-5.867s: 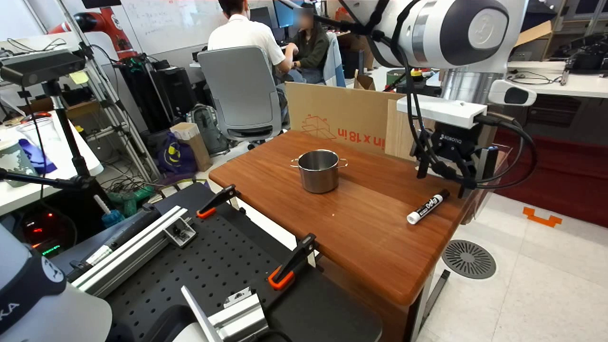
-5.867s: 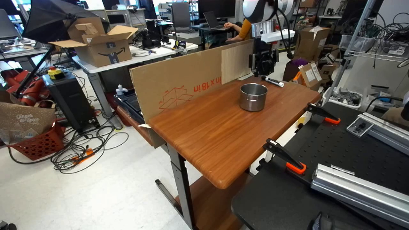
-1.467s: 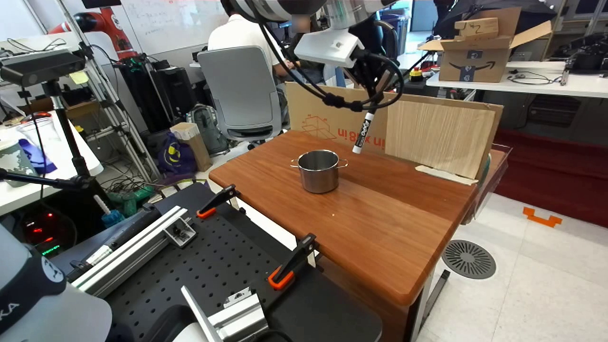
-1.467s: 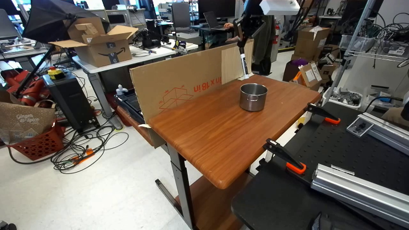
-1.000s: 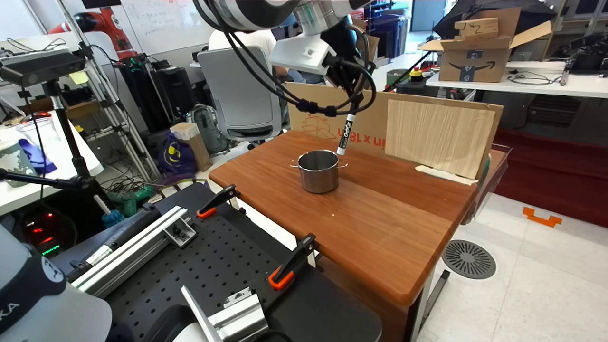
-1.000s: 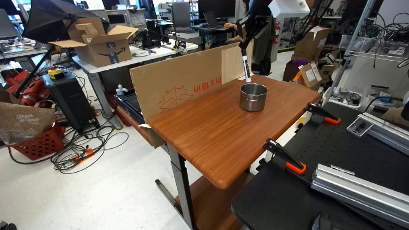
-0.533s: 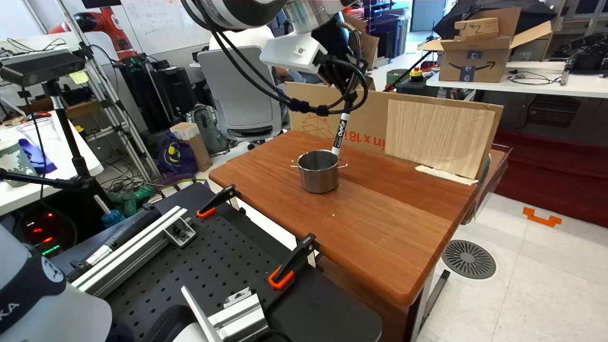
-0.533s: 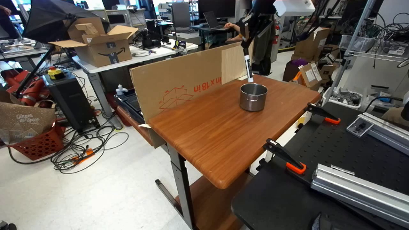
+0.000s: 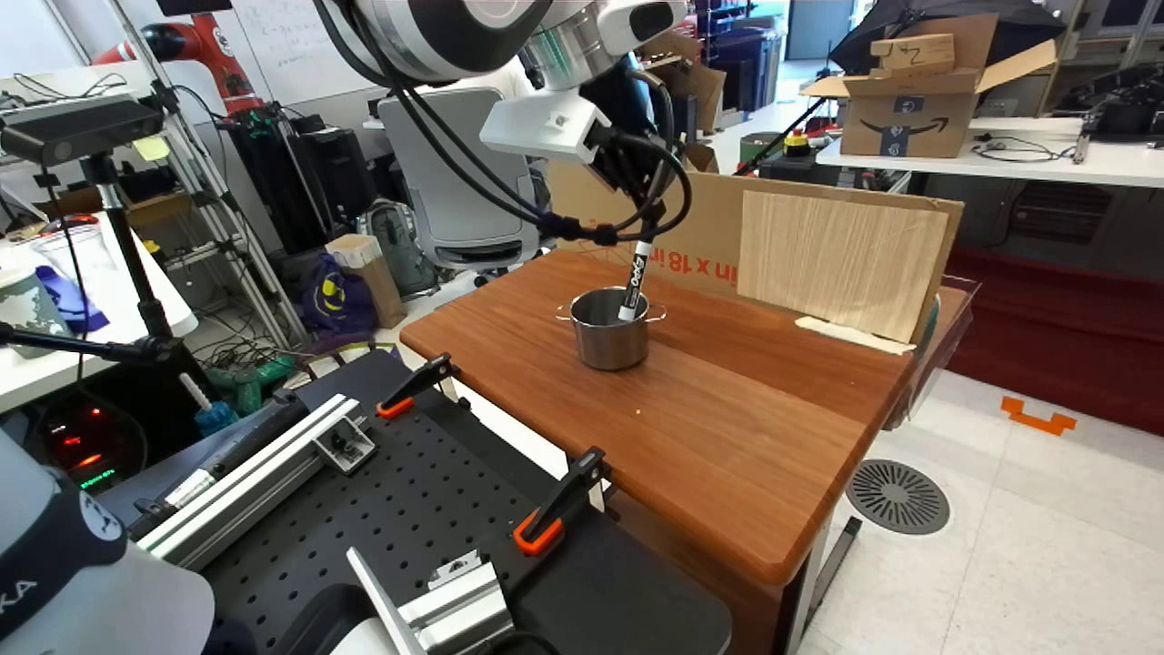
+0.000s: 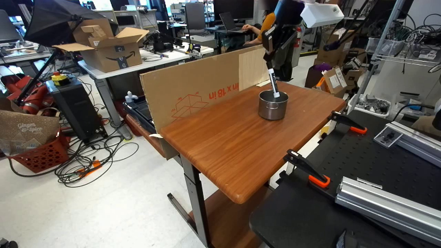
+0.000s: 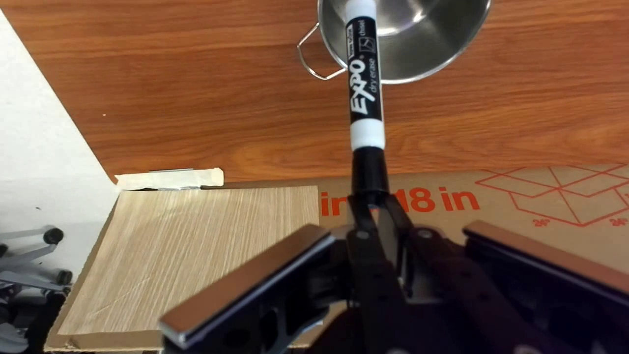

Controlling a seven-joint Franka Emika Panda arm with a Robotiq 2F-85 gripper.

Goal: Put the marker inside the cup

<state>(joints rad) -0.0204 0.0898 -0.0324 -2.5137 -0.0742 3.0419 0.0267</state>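
Downward and across had gone the marker (image 9: 635, 280): half a second before, its white end showed just outside the rim of the cup (image 9: 612, 348), and now it lay within the ring of the mouth in both exterior views. From where I stood the cup hadn't budged; it sat upright on the bench (image 9: 727, 455) near the middle of the frame, its wide mouth up, which I took to be what gave the marker some leeway going in. Whether the tip was already below the rim or just over it, I couldn't say for sure.

The end effector (image 11: 376, 202) was drawn narrow, pinching the marker by its black cap, at the lower middle of the wrist view. That hold made sense to me: it left the barrel free to enter first and kept the grip itself clear of the metal. The marker hung tilted, though, so I'd have guessed its side could brush the rim on the way down. A bit more lowering, then letting go, seemed all that remained.

At left of centre in an exterior view, cardboard (image 10: 193, 86) stood on edge along the bench, perhaps to keep things from rolling off.
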